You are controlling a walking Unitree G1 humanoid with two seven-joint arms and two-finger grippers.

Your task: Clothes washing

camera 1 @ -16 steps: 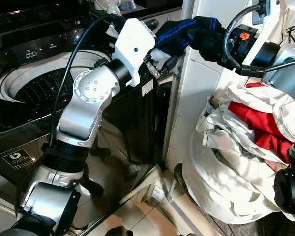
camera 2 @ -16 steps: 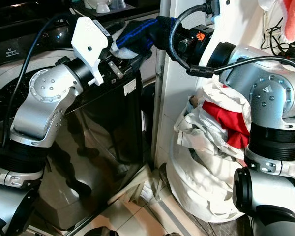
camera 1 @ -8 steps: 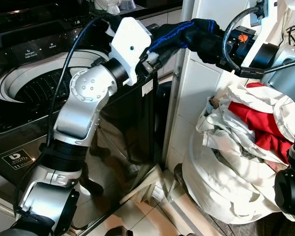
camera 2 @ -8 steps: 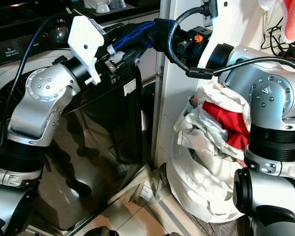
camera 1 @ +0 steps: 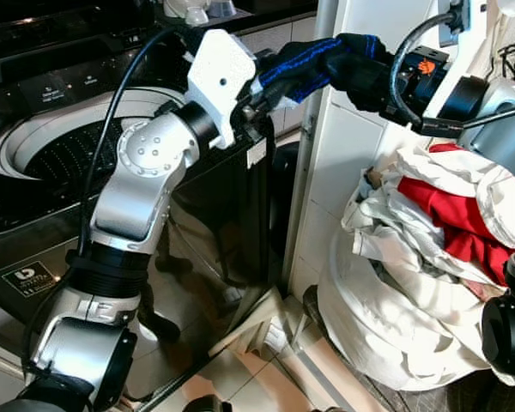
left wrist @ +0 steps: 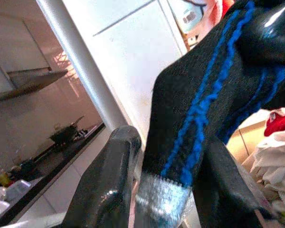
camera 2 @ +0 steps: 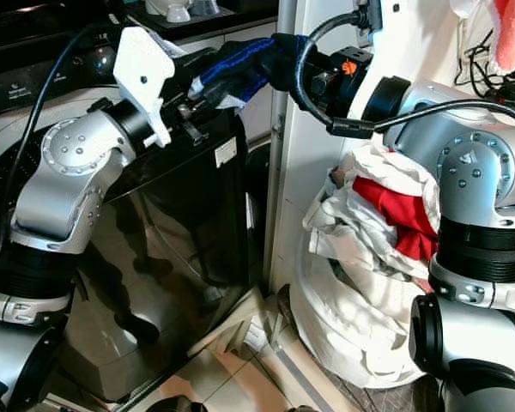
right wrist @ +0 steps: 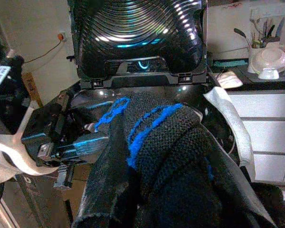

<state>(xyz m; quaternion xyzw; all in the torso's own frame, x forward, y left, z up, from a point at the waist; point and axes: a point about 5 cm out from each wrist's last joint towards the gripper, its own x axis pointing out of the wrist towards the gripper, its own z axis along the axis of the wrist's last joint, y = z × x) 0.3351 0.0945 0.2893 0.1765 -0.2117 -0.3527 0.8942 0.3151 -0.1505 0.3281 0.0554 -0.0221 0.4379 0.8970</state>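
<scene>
The washing machine stands at the left, its drum opening facing up. Right of it stands a cabinet panel, and a laundry basket piled with clothes sits at the far right, in front of that panel. A sock spans the gap above the machine's right edge, between the left gripper and the right gripper.
</scene>
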